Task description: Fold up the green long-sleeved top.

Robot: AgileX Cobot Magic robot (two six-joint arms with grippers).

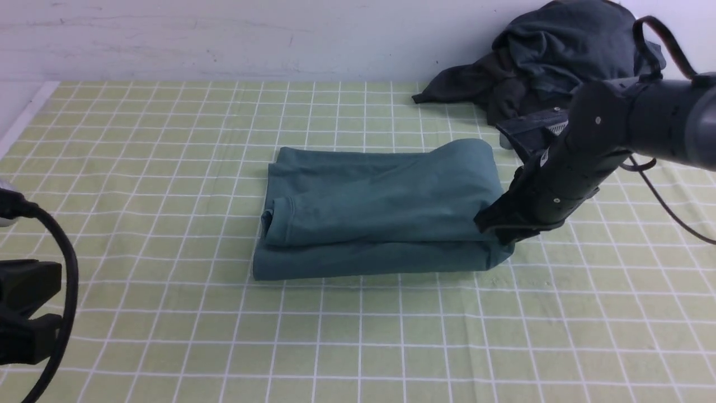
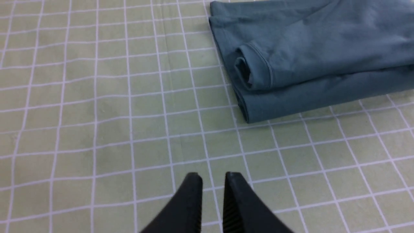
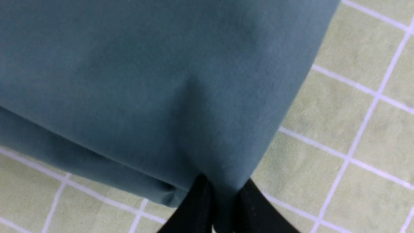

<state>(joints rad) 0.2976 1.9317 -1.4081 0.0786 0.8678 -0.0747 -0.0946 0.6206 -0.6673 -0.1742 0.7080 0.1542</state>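
Nearest the front camera, at the left edge, the left claw (image 1: 25, 313) hangs dark and blurred above the desk (image 1: 358, 336), with a black cable (image 1: 64, 302) looping beside it. Its wrist view shows the two black fingers (image 2: 190, 200) drawn near together with a narrow gap between them, nothing held, over the green checked cloth that covers the desk. Further in, at the middle of the desk, lies the green long-sleeved top (image 1: 375, 212), folded into a wide stack of layers; a ribbed cuff shows at its left end, and the upper layer bulges upward at the right end. There the right claw (image 1: 495, 226) reaches in from the right and is pinched onto the right near corner of the top; its wrist view shows the teal fabric gathered between the two black fingers (image 3: 194, 207). Farthest back, at the right against the white wall (image 1: 224, 39), a heap of dark grey garments (image 1: 537, 61) lies crumpled, close behind the top.
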